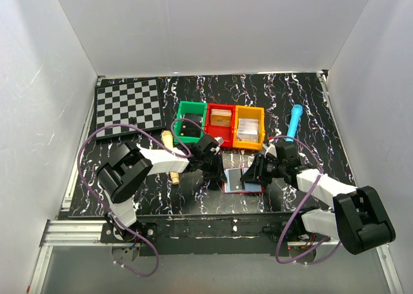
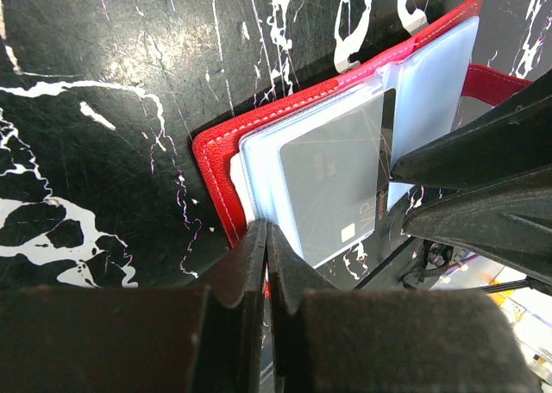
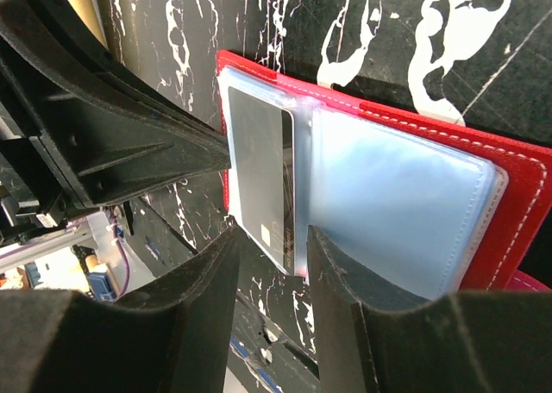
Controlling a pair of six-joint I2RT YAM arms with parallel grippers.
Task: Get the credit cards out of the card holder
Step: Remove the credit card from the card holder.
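The card holder (image 1: 236,189) lies open on the black marbled table between my two grippers, its red cover (image 2: 216,165) underneath and pale-blue plastic sleeves (image 3: 397,199) on top. A grey credit card (image 2: 332,182) sticks partly out of one sleeve. My left gripper (image 2: 266,231) is shut, its tips resting at the holder's edge beside the card. My right gripper (image 3: 269,242) is open; its two fingers stand on either side of the card's (image 3: 263,173) protruding corner without touching it. From above, both grippers (image 1: 216,171) (image 1: 255,175) crowd the holder.
Green (image 1: 191,107), red (image 1: 220,108) and orange (image 1: 249,111) bins stand in a row just behind the holder. A chessboard (image 1: 129,105) lies at the back left, a blue cylinder (image 1: 295,121) at the right, and a pale wooden piece (image 1: 168,140) near the left arm.
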